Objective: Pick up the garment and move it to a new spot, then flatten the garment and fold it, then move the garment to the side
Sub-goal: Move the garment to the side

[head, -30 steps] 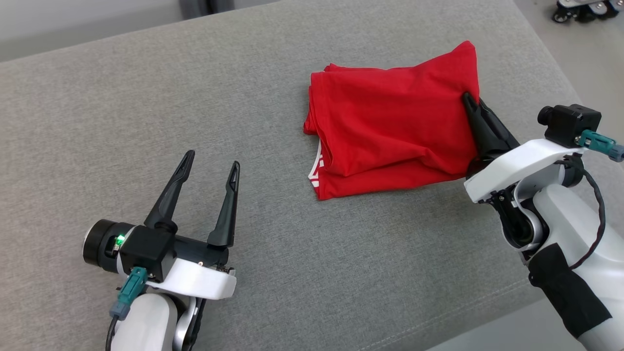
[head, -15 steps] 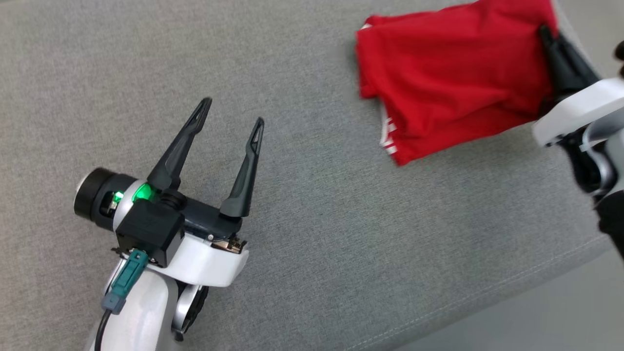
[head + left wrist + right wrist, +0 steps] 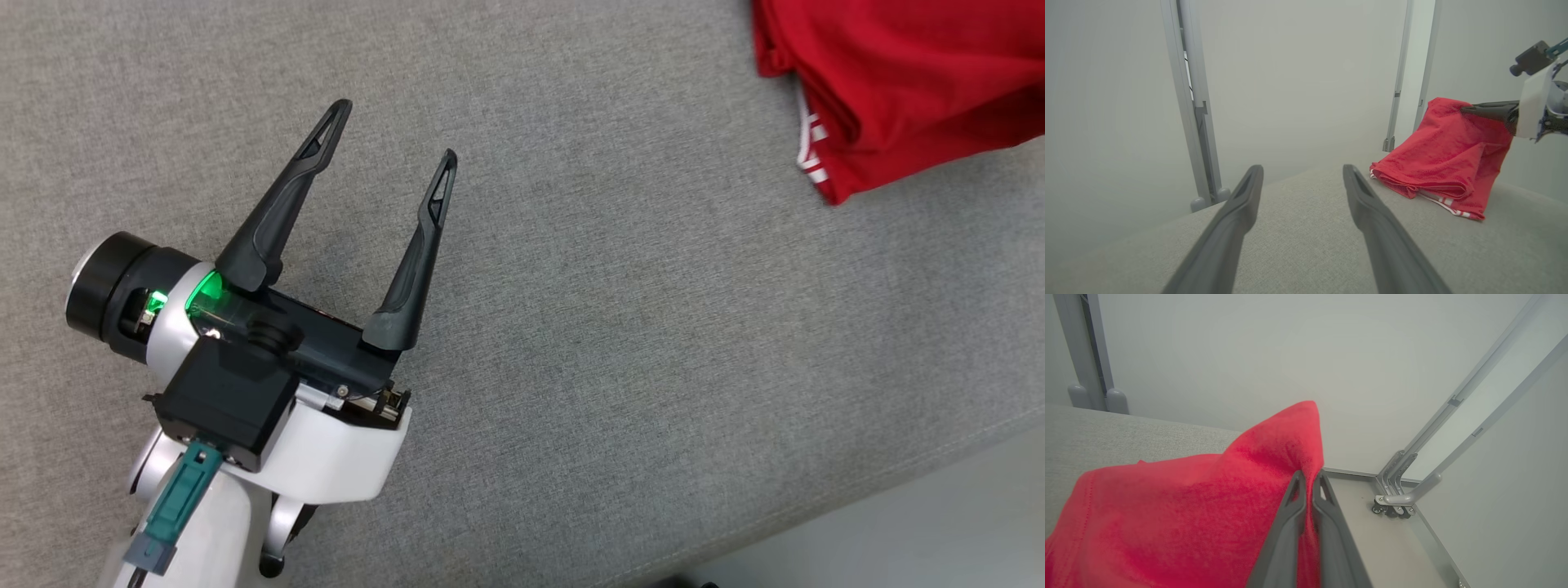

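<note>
Garment (image 3: 1441, 155) corner pinched by right fingers (image 3: 1285, 522), presumably for moving aside; left fingers (image 3: 286, 196) splayed empty, well apart.

1. The head camera has moved, so the whole head view has shifted; the left gripper (image 3: 395, 131) now shows larger and higher in it.
2. The red garment (image 3: 906, 73), seen whole near the middle a second ago, now sits in that view's upper right corner, cut by the edges.
3. The stretch of grey cushion (image 3: 620, 269) between the two has widened.
</note>
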You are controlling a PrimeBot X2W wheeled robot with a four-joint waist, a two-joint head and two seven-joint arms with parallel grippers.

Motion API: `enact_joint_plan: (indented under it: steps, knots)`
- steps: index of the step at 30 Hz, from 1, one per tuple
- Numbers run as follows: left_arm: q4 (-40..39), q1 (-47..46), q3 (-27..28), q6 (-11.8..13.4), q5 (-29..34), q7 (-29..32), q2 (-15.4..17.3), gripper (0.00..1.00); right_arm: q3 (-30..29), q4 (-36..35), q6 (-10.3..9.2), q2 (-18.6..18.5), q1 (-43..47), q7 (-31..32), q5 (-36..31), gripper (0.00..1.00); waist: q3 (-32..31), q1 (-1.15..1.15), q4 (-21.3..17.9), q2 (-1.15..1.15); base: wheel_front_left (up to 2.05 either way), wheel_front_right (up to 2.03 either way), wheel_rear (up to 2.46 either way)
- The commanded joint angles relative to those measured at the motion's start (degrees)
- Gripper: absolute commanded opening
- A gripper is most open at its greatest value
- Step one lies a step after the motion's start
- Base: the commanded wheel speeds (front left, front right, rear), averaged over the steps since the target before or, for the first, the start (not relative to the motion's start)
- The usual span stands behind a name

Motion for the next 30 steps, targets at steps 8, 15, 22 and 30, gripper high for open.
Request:
enact_joint_plan:
  steps: [8,15,22,30]
  knots:
    - [-3.0,-1.9,-0.3,0.1,0.8,1.5,0.8,1.00,-9.3,0.9,0.01,0.8,0.1,-0.4,-11.2,0.00,2.4,0.00,0.8,0.00,0.00,0.00,0.00]
    - [-4.3,-2.9,-1.0,0.1,1.1,2.1,1.0,1.00,-17.6,2.2,0.01,2.9,-0.1,-0.4,-23.0,0.49,3.8,0.00,2.0,0.00,0.00,0.00,0.00]
    - [-4.2,-3.0,-1.0,0.6,0.9,2.0,1.0,1.00,-25.9,-0.3,0.01,5.4,1.0,-0.4,-31.9,1.00,3.8,0.00,3.3,0.00,0.00,0.00,0.00]
    - [-2.0,-2.1,-1.0,1.6,-0.4,0.6,0.0,1.00,-28.0,-2.8,0.01,10.5,1.5,-0.4,-32.1,1.00,1.4,0.00,4.7,0.00,0.00,0.00,0.00]
